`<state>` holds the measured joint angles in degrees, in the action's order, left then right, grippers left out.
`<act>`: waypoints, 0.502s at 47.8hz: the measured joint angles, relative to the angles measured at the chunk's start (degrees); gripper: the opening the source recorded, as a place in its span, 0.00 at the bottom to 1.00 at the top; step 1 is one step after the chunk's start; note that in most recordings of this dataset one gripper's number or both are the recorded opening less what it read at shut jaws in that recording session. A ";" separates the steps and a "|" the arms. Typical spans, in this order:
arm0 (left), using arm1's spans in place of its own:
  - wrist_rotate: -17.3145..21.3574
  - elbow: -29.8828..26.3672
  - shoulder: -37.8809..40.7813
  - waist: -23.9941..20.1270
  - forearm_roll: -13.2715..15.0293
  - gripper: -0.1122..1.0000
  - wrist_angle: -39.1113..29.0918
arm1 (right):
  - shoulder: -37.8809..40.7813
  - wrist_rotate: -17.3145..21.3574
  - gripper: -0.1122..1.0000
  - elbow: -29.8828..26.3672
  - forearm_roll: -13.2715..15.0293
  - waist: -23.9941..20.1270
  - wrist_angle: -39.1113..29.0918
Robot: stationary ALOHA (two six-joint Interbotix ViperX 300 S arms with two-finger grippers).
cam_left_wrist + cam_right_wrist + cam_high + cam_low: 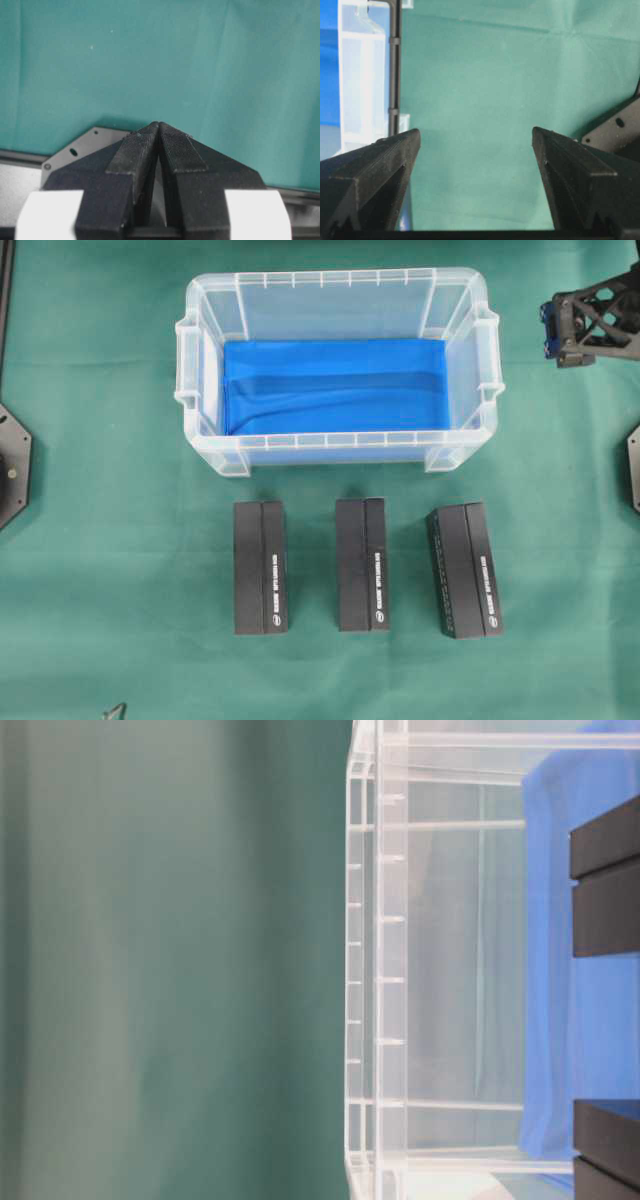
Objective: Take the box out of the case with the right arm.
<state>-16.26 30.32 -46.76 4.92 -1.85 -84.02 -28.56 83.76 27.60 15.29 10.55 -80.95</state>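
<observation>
**Case empty of boxes; three boxes on the cloth outside it**

Item 1, the case [340, 368]: clear plastic tub, ribbed rim, side handles, long axis running 9 to 3 o'clock in my overhead view. A creased blue sheet [335, 385] lines its floor. I see no box lying on that sheet from above.

Item 2, the boxes: three matte black rectangular cartons with white print down one long face, lying in a row just beyond the case's 6 o'clock wall, apart from it and from one another. Left box [260, 567], middle box [361, 563], right box [464, 569]. Each has its long axis running 12 to 6 o'clock; the right one is tilted slightly. I judge the removal already done, since nothing is left inside to take.

Item 3, the right gripper [476, 150]: black, ribbed pointed fingers, jaws standing wide apart with nothing between them but cloth. In the overhead view the right arm [590, 320] sits at the case's 3 o'clock, beside the handle and outside the rim. The boxes lie toward its 7 o'clock. It is the arm nearer the right box.

Item 4, the left gripper [159, 127]: black fingertips pressed together, gripping nothing, over bare cloth.

Item 5, the green cloth [120, 590]: soft, faintly creased, covering the table.
</observation>
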 measured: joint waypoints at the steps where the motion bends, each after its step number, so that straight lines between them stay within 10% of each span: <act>1: 0.00 -0.09 0.00 0.00 0.09 0.10 0.00 | 0.00 -0.09 0.90 0.00 0.00 -0.09 0.00; 24: 0.00 0.00 -0.09 0.00 0.09 0.10 0.00 | 0.00 -0.09 0.90 0.18 -0.88 0.00 0.09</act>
<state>-16.26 30.32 -46.85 4.92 -1.76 -84.02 -28.56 83.67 27.77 14.41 10.55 -80.86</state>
